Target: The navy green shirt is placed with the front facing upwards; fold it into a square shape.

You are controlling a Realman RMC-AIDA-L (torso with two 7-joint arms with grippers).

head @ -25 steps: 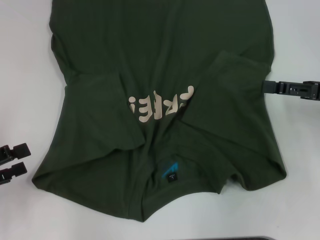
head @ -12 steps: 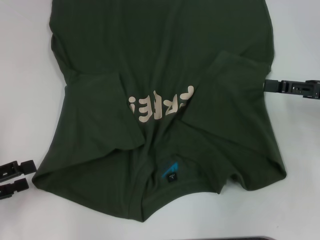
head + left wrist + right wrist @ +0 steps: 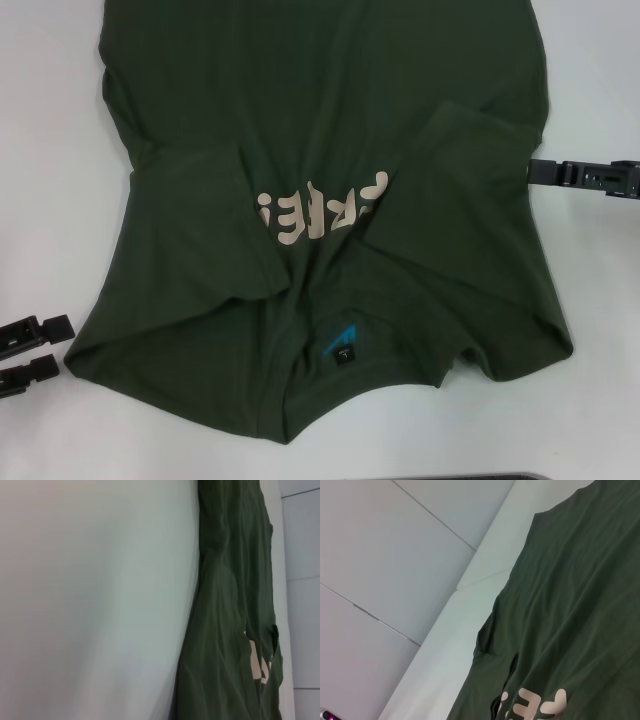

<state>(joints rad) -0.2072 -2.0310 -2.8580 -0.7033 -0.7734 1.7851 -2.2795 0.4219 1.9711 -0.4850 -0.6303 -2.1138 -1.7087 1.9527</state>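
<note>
The navy green shirt (image 3: 330, 110) lies face up on the white table (image 3: 50, 150), collar toward me, with both sleeves folded in over the chest. Its beige lettering (image 3: 320, 212) shows between the sleeves, and a blue neck label (image 3: 340, 346) sits in the collar. My left gripper (image 3: 40, 348) rests low at the shirt's near left corner, open and empty, just short of the cloth. My right gripper (image 3: 540, 171) reaches in from the right, its tip at the shirt's right edge beside the folded sleeve. The wrist views show the shirt (image 3: 225, 605) (image 3: 580, 605), the table and the wall panels.
Bare white table surrounds the shirt on the left, right and near side. A dark strip (image 3: 480, 477) shows at the table's near edge. Wall panels (image 3: 395, 555) stand behind the table.
My left gripper has moved down and a little toward the shirt's near left corner. The right gripper has barely shifted. The shirt lies as before.
</note>
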